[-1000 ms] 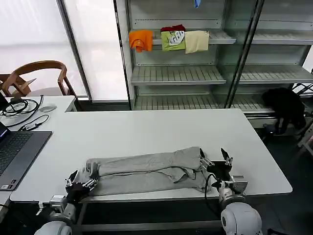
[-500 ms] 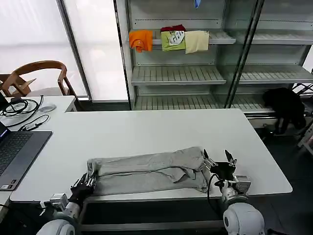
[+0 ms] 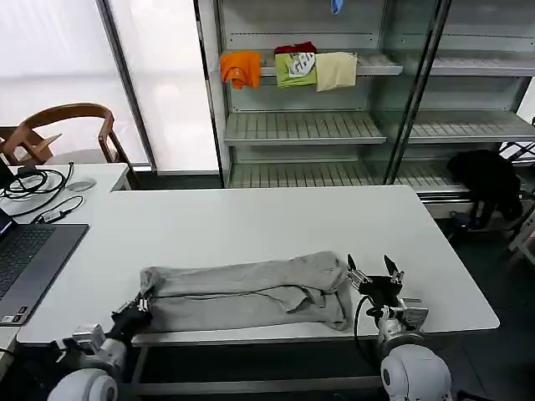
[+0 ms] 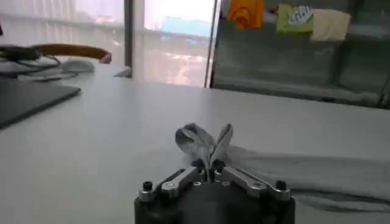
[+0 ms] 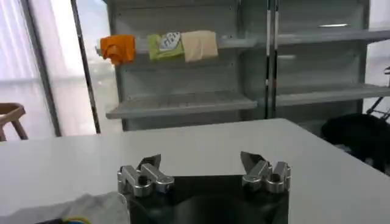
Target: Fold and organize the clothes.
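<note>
Lying near the front edge of the white table point(image 3: 251, 225), the grey garment point(image 3: 247, 292) is pinched at one end by the left hand point(image 3: 139, 307). The right hand point(image 3: 373, 273) sits open beside its other end.

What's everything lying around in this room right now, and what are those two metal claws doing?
Grey clothes: one long bundle, near edge of the white table.
Laptop: one, dark, table's left side.
Cables and mouse: dark and grey, side desk.
Chair: one, wooden, behind the desk.
Folded garments: orange, green, cream, red, on the shelf.
Black bag: one, floor at right.
Left pincer: shut on the bundle's left end.
Right pincer: open, beside the bundle's right end.
</note>
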Robot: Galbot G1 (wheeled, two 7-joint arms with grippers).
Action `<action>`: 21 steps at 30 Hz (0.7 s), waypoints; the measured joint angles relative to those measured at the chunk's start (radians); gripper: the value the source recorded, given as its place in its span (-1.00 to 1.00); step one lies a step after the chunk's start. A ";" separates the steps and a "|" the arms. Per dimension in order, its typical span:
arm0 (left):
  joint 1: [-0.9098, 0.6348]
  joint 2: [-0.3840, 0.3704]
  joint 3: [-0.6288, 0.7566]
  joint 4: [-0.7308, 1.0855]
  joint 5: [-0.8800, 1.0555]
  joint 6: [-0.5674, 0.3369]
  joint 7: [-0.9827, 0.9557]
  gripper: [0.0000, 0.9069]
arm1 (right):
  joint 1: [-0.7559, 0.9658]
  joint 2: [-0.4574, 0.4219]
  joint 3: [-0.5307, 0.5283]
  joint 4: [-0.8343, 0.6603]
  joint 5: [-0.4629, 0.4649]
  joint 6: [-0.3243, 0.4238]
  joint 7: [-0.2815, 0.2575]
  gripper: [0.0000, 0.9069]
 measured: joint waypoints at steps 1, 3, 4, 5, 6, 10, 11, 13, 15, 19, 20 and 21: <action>-0.006 0.012 -0.018 0.003 0.019 -0.007 0.015 -1.00 | 0.002 0.001 -0.002 -0.003 0.001 0.001 0.000 1.00; -0.019 0.043 -0.062 0.013 0.066 -0.024 0.049 -1.00 | 0.006 0.003 -0.005 -0.009 0.003 0.005 0.000 1.00; -0.026 0.061 -0.086 0.018 0.094 -0.034 0.066 -1.00 | 0.008 0.004 -0.007 -0.013 0.003 0.007 0.000 1.00; -0.033 0.078 -0.108 0.022 0.119 -0.043 0.082 -1.00 | 0.010 0.005 -0.009 -0.016 0.003 0.009 -0.001 1.00; -0.042 0.098 -0.130 0.023 0.143 -0.050 0.097 -1.00 | 0.012 0.007 -0.012 -0.021 0.004 0.012 -0.001 1.00; -0.075 0.175 -0.208 0.021 0.224 -0.069 0.152 -1.00 | 0.016 0.011 -0.018 -0.038 0.004 0.019 -0.002 1.00; -0.080 0.189 -0.220 0.017 0.235 -0.070 0.164 -1.00 | 0.016 0.012 -0.019 -0.042 0.005 0.021 -0.002 1.00; -0.085 0.208 -0.239 0.002 0.250 -0.069 0.183 -1.00 | 0.016 0.012 -0.018 -0.048 0.005 0.023 -0.002 1.00; -0.088 0.217 -0.248 -0.024 0.253 -0.061 0.195 -1.00 | 0.015 0.011 -0.018 -0.052 0.006 0.025 -0.002 1.00; -0.086 0.206 -0.234 -0.099 0.232 -0.030 0.204 -1.00 | 0.010 0.005 -0.011 -0.055 0.007 0.027 -0.003 1.00; -0.085 0.198 -0.223 -0.118 0.225 -0.021 0.204 -1.00 | 0.008 0.003 -0.010 -0.055 0.006 0.027 -0.003 1.00; -0.082 0.187 -0.208 -0.139 0.220 -0.010 0.203 -0.98 | 0.006 0.001 -0.009 -0.056 0.007 0.028 -0.003 1.00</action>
